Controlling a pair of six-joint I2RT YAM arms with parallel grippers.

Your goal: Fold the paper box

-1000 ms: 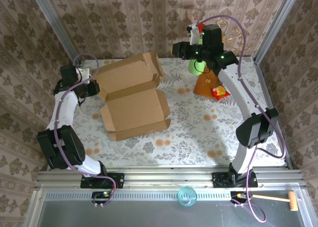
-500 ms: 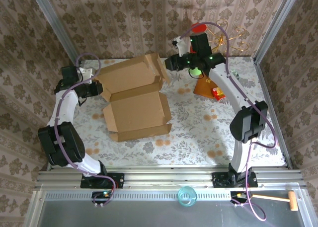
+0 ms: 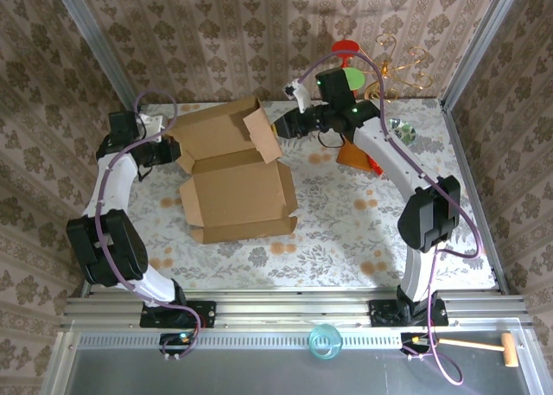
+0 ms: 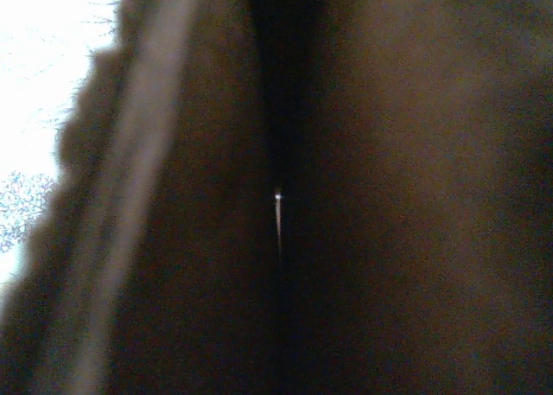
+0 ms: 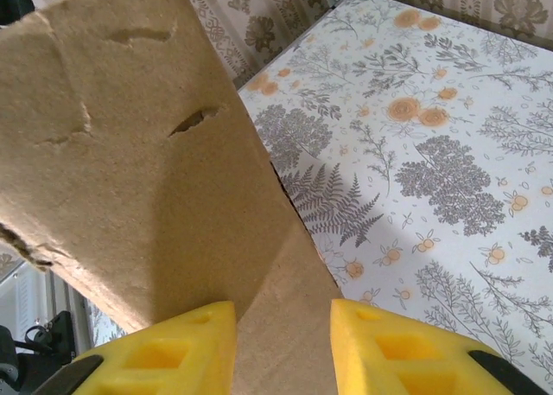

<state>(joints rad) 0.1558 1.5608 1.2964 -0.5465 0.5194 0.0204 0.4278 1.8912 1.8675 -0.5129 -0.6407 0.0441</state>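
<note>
My right gripper has yellow fingers, the paper box is plain light brown, and the tablecloth is white with grey-and-orange florals.

White arm links with black joint housings, looping purple cables, yellow end effector fingers.

Moved in from the right.
I've swung the right gripper left onto the light-brown corrugated cardboard box; its far right flap now stands tipped inward.
</note>
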